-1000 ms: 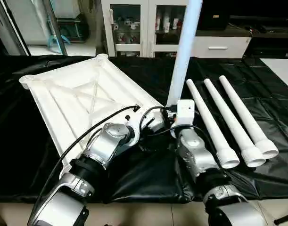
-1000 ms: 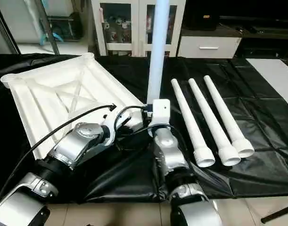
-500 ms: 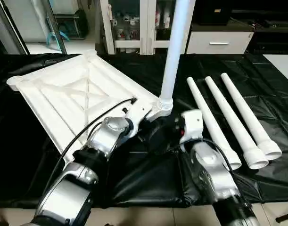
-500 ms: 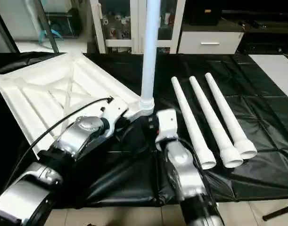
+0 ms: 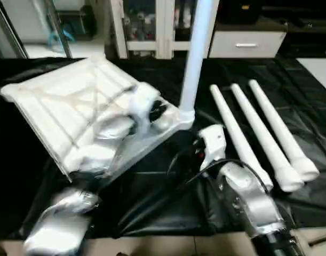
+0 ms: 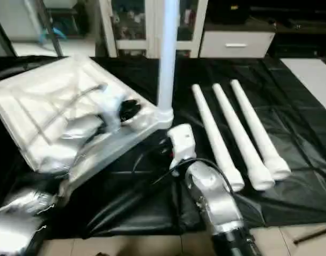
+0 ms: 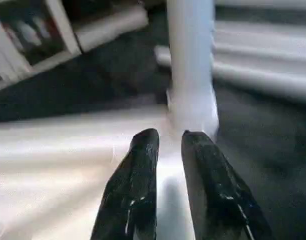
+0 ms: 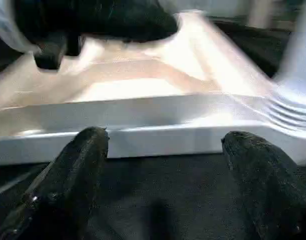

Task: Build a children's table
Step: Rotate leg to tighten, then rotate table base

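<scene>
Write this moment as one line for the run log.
tabletop: upside down | one leg: upright in corner socket | three legs: lying on black cloth | right gripper: open, empty

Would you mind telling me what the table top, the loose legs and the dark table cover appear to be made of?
Table top: looks like white moulded plastic, going by its ribs and rounded corner socket. Loose legs: smooth white tubes with flared ends, probably the same plastic. Cover: a black sheet, glossy and creased, likely vinyl or plastic film, though coated fabric is possible.
</scene>
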Tool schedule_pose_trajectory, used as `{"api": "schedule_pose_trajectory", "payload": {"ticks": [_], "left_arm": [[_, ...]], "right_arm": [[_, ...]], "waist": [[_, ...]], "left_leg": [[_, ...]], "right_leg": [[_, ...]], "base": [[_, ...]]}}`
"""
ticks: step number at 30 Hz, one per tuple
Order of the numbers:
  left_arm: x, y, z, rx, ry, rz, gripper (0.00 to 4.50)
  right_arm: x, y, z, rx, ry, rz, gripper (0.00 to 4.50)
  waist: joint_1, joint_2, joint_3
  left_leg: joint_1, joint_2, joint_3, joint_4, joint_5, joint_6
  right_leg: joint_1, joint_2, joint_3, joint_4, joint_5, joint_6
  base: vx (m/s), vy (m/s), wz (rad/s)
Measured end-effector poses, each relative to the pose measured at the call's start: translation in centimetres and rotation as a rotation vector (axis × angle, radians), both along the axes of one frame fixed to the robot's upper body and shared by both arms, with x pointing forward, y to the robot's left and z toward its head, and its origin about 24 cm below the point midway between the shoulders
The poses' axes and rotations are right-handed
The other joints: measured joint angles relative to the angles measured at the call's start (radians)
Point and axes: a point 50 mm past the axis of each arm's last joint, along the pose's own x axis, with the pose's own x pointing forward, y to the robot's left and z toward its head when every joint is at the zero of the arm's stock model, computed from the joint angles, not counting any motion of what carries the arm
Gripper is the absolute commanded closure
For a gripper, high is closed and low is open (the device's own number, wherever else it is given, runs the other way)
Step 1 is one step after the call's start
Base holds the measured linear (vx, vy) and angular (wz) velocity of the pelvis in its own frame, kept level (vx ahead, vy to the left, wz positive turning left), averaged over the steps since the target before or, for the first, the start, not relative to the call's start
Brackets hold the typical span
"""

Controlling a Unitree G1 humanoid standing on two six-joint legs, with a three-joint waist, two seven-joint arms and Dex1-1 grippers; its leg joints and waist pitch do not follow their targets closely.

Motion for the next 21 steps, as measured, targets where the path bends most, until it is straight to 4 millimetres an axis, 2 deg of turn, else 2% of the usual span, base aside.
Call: {"api": "schedule_pose_trajectory", "payload": {"ticks": [2, 5, 6, 12, 14, 21], "left_arm": [[-1.5, 3.2, -0.3, 0.079, 0.056, -0.01, 3.49], [-3.1, 6.3, -0.4, 0.115, 0.107, 0.005, 3.49], [-3.8, 7.9, -0.4, 0.129, 0.13, 0.024, 3.49], [-6.5, 13.9, 0.2, 0.242, 0.222, 0.181, 3.49], [-7.6, 15.7, 0.3, 0.277, 0.272, 0.226, 3.49], [-9.7, 18.8, -0.5, 0.403, 0.39, 0.312, 3.49]], "right_arm": [[-0.5, -0.5, 0.6, -0.04, -0.009, 0.114, 0.56], [-1.1, -0.7, 0.8, -0.069, 0.01, 0.233, 0.56], [-1.5, -0.9, 0.9, -0.084, 0.025, 0.287, 0.56], [-1.8, -1.7, 1.0, -0.131, 0.055, 0.367, 0.56], [-1.8, -1.8, 1.0, -0.137, 0.06, 0.372, 0.56], [-2.1, -1.7, 0.9, -0.141, 0.071, 0.402, 0.56]], "waist": [[0.004, 0.0, 0.0], [0.015, 0.0, 0.0], [0.017, -0.001, 0.0], [0.023, -0.004, 0.001], [0.022, -0.007, 0.001], [0.024, -0.012, 0.0]], "left_leg": [[0.0, 0.002, 0.0, 0.001, 0.0, -0.001], [0.001, 0.003, 0.001, 0.002, -0.002, -0.008], [0.001, 0.002, 0.002, 0.002, -0.002, -0.008], [0.008, 0.003, 0.002, 0.003, -0.002, -0.008], [0.011, 0.003, 0.002, 0.003, -0.002, -0.008], [0.015, 0.003, 0.002, 0.003, -0.002, -0.009]], "right_leg": [[0.0, 0.001, -0.001, 0.001, 0.0, 0.0], [0.002, 0.001, 0.0, 0.001, 0.0, 0.0], [0.002, 0.001, 0.0, 0.001, 0.0, -0.001], [0.008, 0.001, 0.001, 0.002, 0.0, 0.0], [0.009, 0.001, 0.001, 0.003, 0.0, 0.0], [0.012, 0.001, 0.002, 0.004, -0.001, 0.0]], "base": [[0.0, 0.0, 0.0], [0.0, 0.0, 0.0], [0.0, 0.0, 0.0], [0.0, 0.0, 0.0], [0.0, 0.0, 0.0], [0.0, 0.0, 0.0]]}}
